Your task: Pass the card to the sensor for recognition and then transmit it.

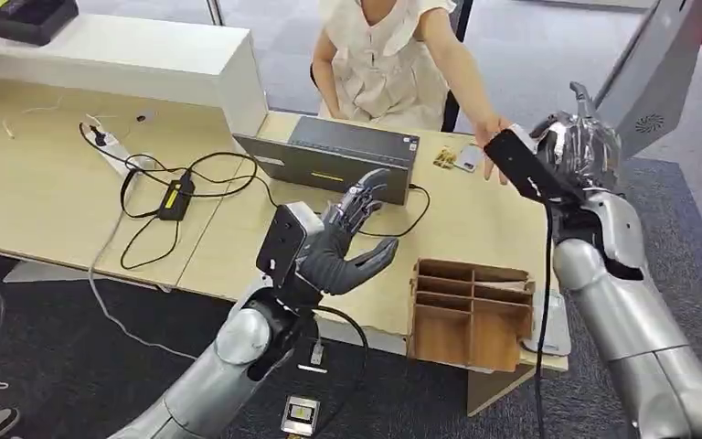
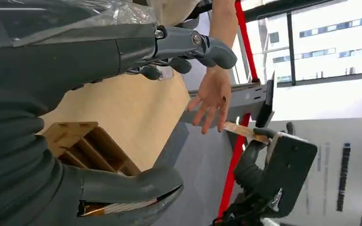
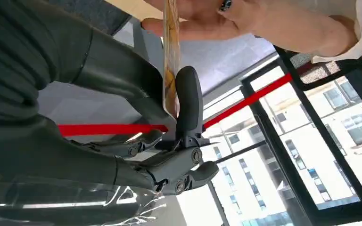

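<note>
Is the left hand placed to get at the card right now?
Probably not: the card is pinched in the right hand beside the person's hand, while the empty left hand hovers apart over the desk.

Robot arms and hands: external appearance

Both arms were silver with smooth rounded shells and dark joint gaps; the left arm (image 1: 228, 357) rose from the lower left of the frame, the right arm (image 1: 635, 320) from the lower right. A black box-shaped camera module sat at each wrist, with a black cable trailing down. The left hand (image 1: 347, 242) had a dark grey ribbed cover, thick thumb and darker fingers with visible screws. The right hand (image 1: 578, 151) was wrapped in clear, glossy film.
</note>
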You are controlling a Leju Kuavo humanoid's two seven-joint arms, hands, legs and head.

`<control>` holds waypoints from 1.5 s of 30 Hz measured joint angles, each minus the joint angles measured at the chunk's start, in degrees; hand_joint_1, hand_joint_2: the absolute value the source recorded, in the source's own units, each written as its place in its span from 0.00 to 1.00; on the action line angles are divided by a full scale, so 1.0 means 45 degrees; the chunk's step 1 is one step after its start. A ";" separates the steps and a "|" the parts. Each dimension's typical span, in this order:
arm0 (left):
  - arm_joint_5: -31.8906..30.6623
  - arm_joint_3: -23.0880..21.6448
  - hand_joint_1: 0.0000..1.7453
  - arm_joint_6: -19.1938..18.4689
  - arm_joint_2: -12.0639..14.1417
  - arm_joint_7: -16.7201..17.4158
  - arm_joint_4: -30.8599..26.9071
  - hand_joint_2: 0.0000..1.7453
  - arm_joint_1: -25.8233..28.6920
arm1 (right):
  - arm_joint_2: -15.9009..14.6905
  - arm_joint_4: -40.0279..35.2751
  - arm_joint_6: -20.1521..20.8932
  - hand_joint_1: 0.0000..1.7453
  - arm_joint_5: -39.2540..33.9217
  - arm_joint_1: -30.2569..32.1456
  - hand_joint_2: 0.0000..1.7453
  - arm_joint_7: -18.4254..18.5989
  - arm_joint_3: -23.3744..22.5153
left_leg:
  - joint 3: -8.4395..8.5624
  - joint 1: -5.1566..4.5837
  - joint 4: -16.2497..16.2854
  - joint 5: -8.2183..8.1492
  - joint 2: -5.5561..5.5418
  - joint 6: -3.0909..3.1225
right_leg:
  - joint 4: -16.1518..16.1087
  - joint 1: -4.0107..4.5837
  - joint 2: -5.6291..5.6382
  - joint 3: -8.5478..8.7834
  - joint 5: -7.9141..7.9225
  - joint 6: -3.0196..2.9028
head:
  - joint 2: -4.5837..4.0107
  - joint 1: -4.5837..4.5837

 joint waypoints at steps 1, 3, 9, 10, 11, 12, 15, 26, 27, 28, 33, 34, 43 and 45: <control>0.0019 -0.0014 0.00 0.0000 -0.0024 0.0000 0.0039 1.00 -0.0030 | 0.0131 0.0330 -0.0029 1.00 0.0019 -0.0206 1.00 0.0024 0.0053 | 0.0000 0.0000 0.0000 0.0000 0.0000 0.0000 | 0.0000 0.0000 0.0000 -0.0001 0.0000 0.0000 | 0.0000 -0.0005; 0.0034 -0.0034 0.00 0.0005 -0.0058 0.0005 0.0121 1.00 -0.0113 | 0.0403 0.1001 -0.0087 1.00 0.0078 -0.0619 1.00 0.0101 0.0160 | 0.0000 0.0000 0.0000 0.0000 0.0001 0.0000 | 0.0000 0.0000 0.0000 -0.0001 0.0000 0.0000 | 0.0000 0.0000; 0.0097 -0.0209 0.00 0.0194 -0.0068 0.0185 0.0330 1.00 -0.0225 | 0.1180 0.2773 -0.0379 1.00 -0.0345 -0.1322 1.00 0.0389 0.0359 | -0.0001 -0.0002 0.0002 0.0000 0.0001 0.0000 | -0.0001 -0.0001 0.0000 -0.0002 0.0000 0.0000 | 0.0000 0.0000; 0.0107 -0.0223 0.00 0.0194 -0.0068 0.0209 0.0349 1.00 -0.0233 | 0.1297 0.2999 -0.0417 1.00 -0.0369 -0.1374 1.00 0.0432 0.0374 | 0.0001 -0.0002 0.0002 0.0000 0.0000 0.0000 | -0.0001 -0.0001 0.0000 -0.0003 0.0000 0.0000 | 0.0000 -0.0005; 0.0131 -0.0238 0.00 0.0199 -0.0068 0.0219 0.0383 1.00 -0.0262 | 0.1422 0.3237 -0.0423 1.00 -0.0369 -0.1442 1.00 0.0505 0.0388 | 0.0002 -0.0002 0.0002 0.0000 0.0001 0.0000 | -0.0001 -0.0001 0.0002 -0.0004 0.0000 0.0000 | 0.0000 -0.0005; 0.0165 -0.0248 0.00 0.0199 -0.0068 0.0233 0.0423 1.00 -0.0299 | 0.1530 0.3472 -0.0423 1.00 -0.0345 -0.1504 1.00 0.0530 0.0408 | 0.0003 -0.0002 0.0002 0.0000 0.0001 0.0000 | -0.0001 0.0000 0.0002 -0.0004 0.0000 0.0000 | 0.0000 -0.0005; 0.0214 -0.0262 0.00 0.0199 -0.0068 0.0238 0.0461 1.00 -0.0313 | 0.1743 0.3860 -0.0408 1.00 -0.0321 -0.1561 1.00 0.0646 0.0451 | 0.0003 -0.0001 0.0003 0.0000 0.0001 0.0000 | -0.0001 0.0001 0.0000 -0.0004 0.0000 0.0000 | 0.0000 0.0000; 0.0287 -0.0272 0.00 0.0233 -0.0063 0.0219 0.0675 1.00 -0.0318 | 0.2200 0.4841 -0.0393 0.05 -0.0277 -0.1634 1.00 0.0665 0.0554 | 0.0004 -0.0002 0.0005 0.0000 0.0000 0.0000 | -0.0002 0.0000 0.0002 -0.0003 0.0000 0.0000 | 0.0000 -0.0005; 0.0296 -0.0272 0.00 0.0238 -0.0063 0.0219 0.0680 1.00 -0.0318 | 0.2223 0.4913 -0.0403 0.00 -0.0277 -0.1632 1.00 0.0665 0.0582 | 0.0005 -0.0002 0.0005 0.0000 0.0000 0.0000 | -0.0002 0.0000 0.0002 -0.0003 0.0000 0.0000 | 0.0000 0.0000; 0.0301 -0.0272 0.00 0.0248 -0.0063 0.0218 0.0680 1.00 -0.0317 | 0.2243 0.4967 -0.0413 0.00 -0.0277 -0.1634 1.00 0.0665 0.0592 | 0.0004 -0.0002 0.0004 0.0000 0.0000 0.0000 | -0.0002 0.0000 0.0002 -0.0003 0.0000 0.0000 | 0.0000 0.0000; 0.0321 -0.0272 0.00 0.0403 -0.0063 0.0238 0.0719 1.00 -0.0311 | 0.2350 0.5229 -0.0645 0.00 -0.0248 -0.1632 1.00 0.0670 0.0660 | 0.0005 -0.0001 0.0004 0.0000 0.0000 -0.0001 | -0.0001 0.0001 0.0002 -0.0003 0.0001 0.0000 | 0.0000 0.0000; 0.0321 -0.0272 0.00 0.0437 -0.0063 0.0243 0.0724 1.00 -0.0309 | 0.2370 0.5278 -0.0709 0.00 -0.0253 -0.1633 1.00 0.0670 0.0670 | 0.0005 -0.0001 0.0004 0.0000 0.0000 -0.0001 | -0.0001 0.0001 0.0002 -0.0003 0.0001 0.0000 | 0.0000 0.0000; 0.0413 -0.0277 0.00 0.0627 -0.0053 0.0253 0.0758 1.00 -0.0304 | 0.2467 0.5536 -0.1064 0.00 -0.0700 -0.1668 1.00 0.0291 0.0728 | 0.0004 -0.0002 0.0005 0.0001 0.0000 -0.0001 | -0.0001 0.0000 0.0002 -0.0003 0.0001 0.0000 | 0.0000 0.0000; 0.0413 -0.0277 0.00 0.0675 -0.0044 0.0253 0.0762 1.00 -0.0301 | 0.2481 0.5594 -0.1341 0.00 -0.1099 -0.1757 1.00 -0.0039 0.0728 | 0.0004 -0.0002 0.0005 0.0001 0.0001 -0.0001 | -0.0002 0.0000 0.0002 -0.0004 0.0001 0.0000 | 0.0000 0.0000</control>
